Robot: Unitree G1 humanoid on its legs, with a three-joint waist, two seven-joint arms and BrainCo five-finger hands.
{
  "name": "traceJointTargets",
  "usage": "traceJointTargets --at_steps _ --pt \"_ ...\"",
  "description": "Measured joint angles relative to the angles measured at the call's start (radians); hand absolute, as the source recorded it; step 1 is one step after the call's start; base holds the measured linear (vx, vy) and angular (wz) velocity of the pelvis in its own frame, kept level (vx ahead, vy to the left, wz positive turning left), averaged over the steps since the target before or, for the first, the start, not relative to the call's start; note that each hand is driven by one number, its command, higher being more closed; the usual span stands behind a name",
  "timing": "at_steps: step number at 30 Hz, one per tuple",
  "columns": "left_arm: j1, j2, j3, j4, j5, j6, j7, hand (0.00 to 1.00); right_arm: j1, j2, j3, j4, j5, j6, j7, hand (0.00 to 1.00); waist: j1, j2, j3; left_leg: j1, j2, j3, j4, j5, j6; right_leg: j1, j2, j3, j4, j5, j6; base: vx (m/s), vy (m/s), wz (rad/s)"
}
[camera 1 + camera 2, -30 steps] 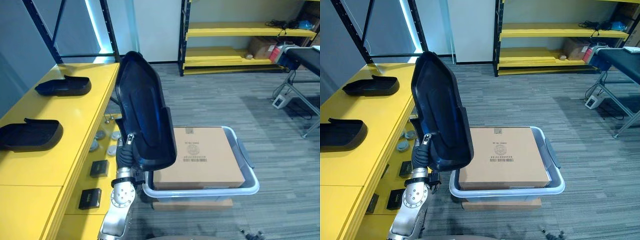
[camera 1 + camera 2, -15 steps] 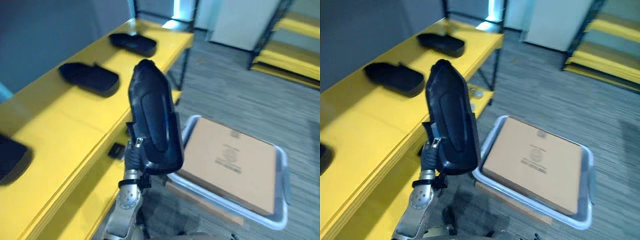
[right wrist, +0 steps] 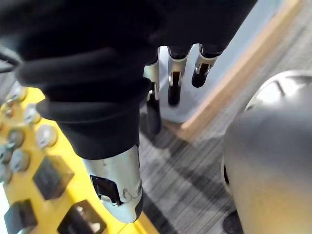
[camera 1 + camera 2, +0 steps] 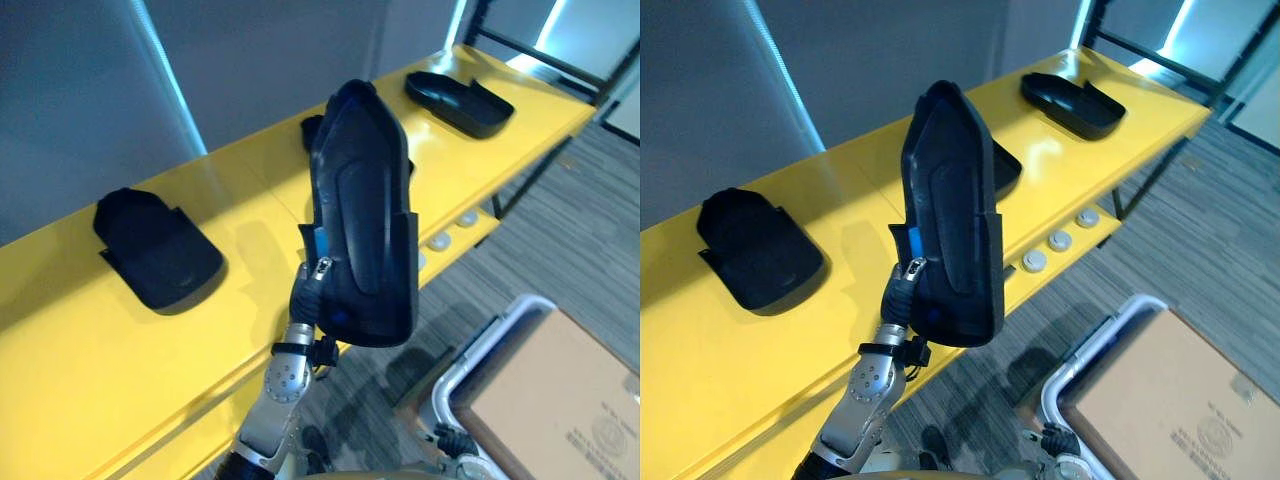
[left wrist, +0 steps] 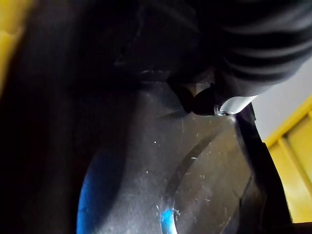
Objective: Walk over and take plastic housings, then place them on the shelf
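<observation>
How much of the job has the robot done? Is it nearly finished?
Done: three black housings lie on the yellow shelf: the near housing, the middle housing and the far housing. In hand: the held housing stands upright in the left hand, raised by the shelf, not yet set down. The right hand hangs open. Left: laying this one down. Whether more wait elsewhere, I cannot tell.

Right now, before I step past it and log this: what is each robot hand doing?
Left robot hand: closed on the upright black plastic housing.
Right robot hand: open, fingers relaxed, holding nothing.
</observation>
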Motion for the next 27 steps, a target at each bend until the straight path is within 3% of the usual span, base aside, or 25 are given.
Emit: traceJointTargets --at_steps 2,3,4,5,8,11,18,20,22,23,24,25,26,27 --pt "0.002 0.0 0.008 0.0 0.0 -0.002 0.001 1.0 0.002 0.0 0.006 -0.009 0.007 0.0 -0.001 0.0 0.004 0.0 0.001 0.007 -0.005 -0.051 0.018 -0.01 -0.018 -0.043 0.033 0.074 -0.045 0.014 0.023 0.23 -0.053 1.32" --pt "0.008 0.0 0.018 0.001 -0.001 -0.004 0.002 1.0 0.004 0.002 0.014 -0.007 0.015 0.0 -0.004 0.0 0.008 -0.008 -0.001 0.014 -0.014 -0.07 0.03 -0.018 -0.031 -0.058 0.036 0.085 -0.097 0.052 0.044 0.27 -0.086 1.33" --pt "0.022 0.001 0.035 0.003 -0.001 -0.008 0.004 1.0 0.012 0.012 0.024 -0.006 0.025 0.0 -0.005 0.0 0.023 -0.032 -0.001 0.039 -0.037 -0.095 0.046 -0.032 -0.055 -0.062 0.01 0.093 -0.184 0.21 0.037 0.29 -0.108 1.31" --pt "0.031 -0.007 0.036 0.013 -0.002 -0.01 0.007 1.0 0.012 0.015 0.023 -0.006 0.033 0.0 -0.004 0.0 0.024 -0.023 0.0 0.044 -0.032 -0.107 0.058 -0.04 -0.065 -0.045 0.006 0.08 -0.177 0.201 0.037 0.28 -0.12 1.1" --pt "0.087 -0.018 0.034 0.011 -0.011 -0.03 0.011 1.0 0.006 0.014 0.027 -0.004 0.032 0.0 -0.001 0.0 0.075 0.01 -0.021 0.049 0.006 -0.132 0.046 -0.036 -0.114 0.027 0.033 0.02 -0.278 0.216 0.016 0.22 -0.132 0.43" --pt "0.102 -0.02 0.033 0.006 -0.029 -0.034 -0.014 1.0 0.008 0.021 0.044 -0.004 0.032 0.004 0.0 0.0 0.087 0.002 -0.025 0.073 0.025 -0.132 -0.009 -0.01 -0.153 0.068 0.053 -0.01 -0.344 0.239 -0.005 0.13 -0.106 0.21" --pt "0.168 -0.016 0.079 0.007 -0.039 -0.028 -0.023 1.0 0.024 0.027 0.046 -0.005 0.019 0.004 -0.018 0.0 0.086 -0.006 -0.036 0.118 0.039 -0.152 -0.079 0.025 -0.14 0.174 0.084 -0.055 -0.496 0.306 -0.007 0.04 -0.022 0.15" --pt "0.168 -0.016 0.107 0.007 -0.039 -0.023 -0.021 1.0 0.032 0.031 0.047 -0.005 0.014 0.001 -0.019 0.0 0.09 -0.01 -0.036 0.106 0.03 -0.17 -0.082 0.042 -0.136 0.18 0.078 -0.079 -0.511 0.313 -0.005 -0.06 0.001 0.38" --pt "0.169 -0.017 0.117 0.0 -0.039 -0.022 -0.02 1.0 0.041 0.032 0.047 -0.005 0.011 0.0 -0.019 0.0 0.092 -0.022 -0.027 0.076 0.015 -0.188 -0.072 0.063 -0.157 0.18 0.055 -0.134 -0.51 0.313 -0.005 -0.12 0.015 0.85" --pt "0.168 -0.02 0.121 -0.02 -0.039 -0.021 -0.02 1.0 0.047 0.038 0.046 -0.002 0.011 -0.001 -0.021 0.0 0.086 -0.029 -0.018 0.036 0.031 -0.104 -0.036 0.032 -0.165 0.172 0.039 -0.187 -0.507 0.313 -0.006 -0.14 0.028 1.09" --pt "0.166 -0.023 0.12 -0.03 -0.039 -0.022 -0.019 1.0 0.048 0.037 0.043 -0.003 0.012 -0.002 -0.021 0.0 0.086 -0.026 -0.016 0.005 0.066 -0.011 0.007 0.012 -0.151 0.155 0.035 -0.212 -0.496 0.312 -0.008 -0.17 0.061 1.16" --pt "0.164 -0.028 0.121 -0.048 -0.039 -0.022 -0.019 1.0 0.035 0.02 0.043 0.017 0.011 0.0 -0.026 0.0 0.091 -0.024 -0.015 -0.063 0.149 0.158 0.124 -0.027 -0.113 0.105 0.015 -0.241 -0.45 0.304 -0.013 -0.12 0.072 0.73" --pt "0.162 -0.029 0.122 -0.05 -0.04 -0.022 -0.019 1.0 0.027 0.015 0.043 0.032 0.01 0.0 -0.026 0.0 0.091 -0.024 -0.015 -0.08 0.172 0.188 0.169 -0.038 -0.098 0.092 0.003 -0.245 -0.436 0.298 -0.014 -0.14 0.158 0.69" --pt "0.157 -0.03 0.125 -0.049 -0.041 -0.022 -0.019 1.0 0.018 0.01 0.04 0.049 0.013 0.001 -0.026 0.0 0.087 -0.033 -0.01 -0.105 0.228 0.221 0.289 -0.065 -0.076 0.07 -0.035 -0.255 -0.392 0.279 -0.006 -0.12 0.245 0.46"
